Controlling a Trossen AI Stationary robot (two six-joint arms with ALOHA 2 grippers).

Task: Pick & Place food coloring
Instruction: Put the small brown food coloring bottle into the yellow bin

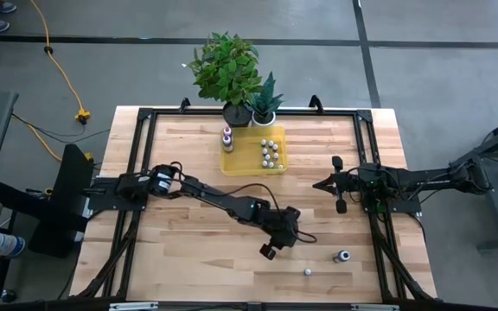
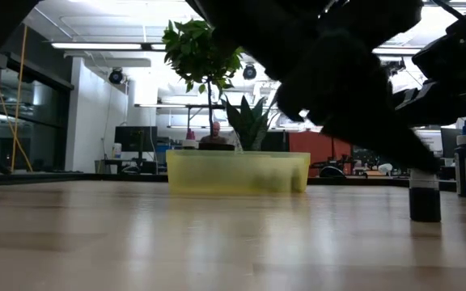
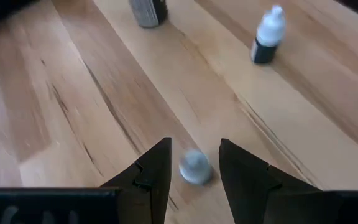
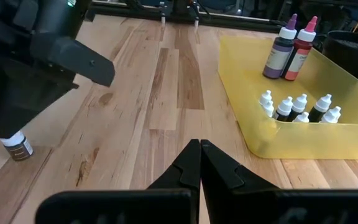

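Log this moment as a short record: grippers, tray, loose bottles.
left gripper: open, low over the table, a whitish cap between its fingers
right gripper: shut, holding nothing, right of the tray
tray: in front of the plants, holds small bottles and two larger bottles
loose bottles: two on bare table near the front edge, the second at

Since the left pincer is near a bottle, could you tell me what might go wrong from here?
1. The open left pincer brackets a tiny upright bottle; a finger clipping it could tip it over.
2. The yellow tray is already partly filled, so placing it there may knock the bottles inside.
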